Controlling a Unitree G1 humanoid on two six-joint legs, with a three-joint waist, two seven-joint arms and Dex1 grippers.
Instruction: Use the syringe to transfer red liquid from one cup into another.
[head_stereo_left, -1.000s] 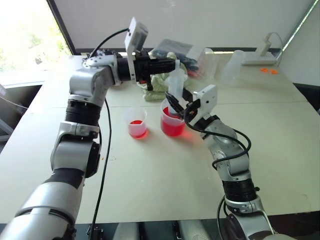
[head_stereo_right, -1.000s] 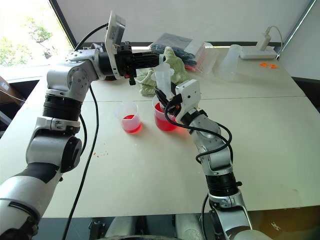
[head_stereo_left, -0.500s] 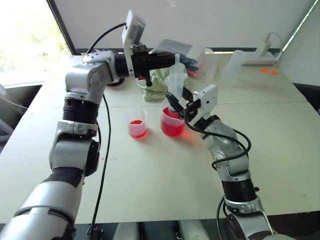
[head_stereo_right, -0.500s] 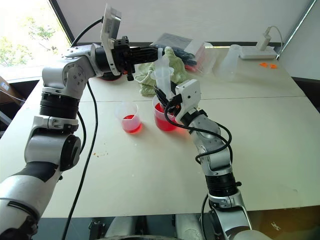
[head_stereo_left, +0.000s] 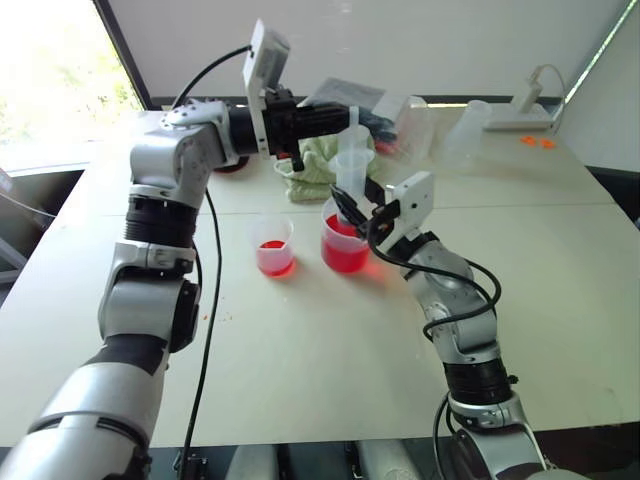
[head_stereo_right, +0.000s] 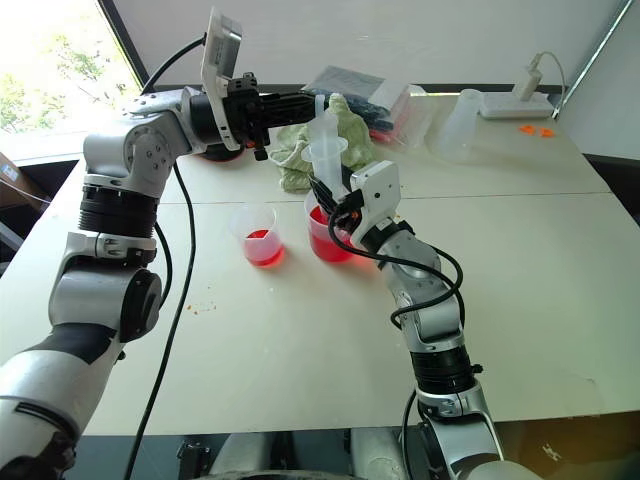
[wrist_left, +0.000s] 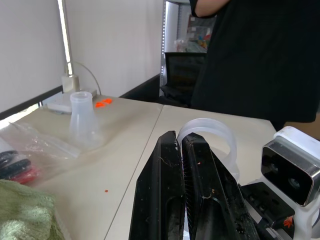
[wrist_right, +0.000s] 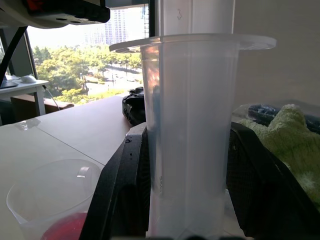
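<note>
The syringe (head_stereo_left: 351, 172) stands upright with its tip down in the big cup (head_stereo_left: 343, 243) of red liquid (head_stereo_left: 345, 256). The right gripper (head_stereo_left: 349, 205) squeezes its fat barrel. The left gripper (head_stereo_left: 345, 120), fingers pressed together, sits at the plunger's top. The small cup (head_stereo_left: 273, 246), with some red inside, stands just beside on the surface (head_stereo_left: 300, 350).

Your open ground is the near half of the bench (head_stereo_left: 330, 370), bare from the cups to the front edge. Mid-bench is tight: small cup (head_stereo_left: 273, 246) just beside the beaker (head_stereo_left: 344, 244), syringe (head_stereo_left: 351, 170) standing upright over the beaker, right gripper (head_stereo_left: 352, 205) clamped round its barrel, left gripper (head_stereo_left: 345, 119) level at the plunger top. Behind them, green cloth (head_stereo_left: 322, 160), plastic bags (head_stereo_left: 395, 118) and tumblers (head_stereo_left: 468, 130) crowd the far edge.
</note>
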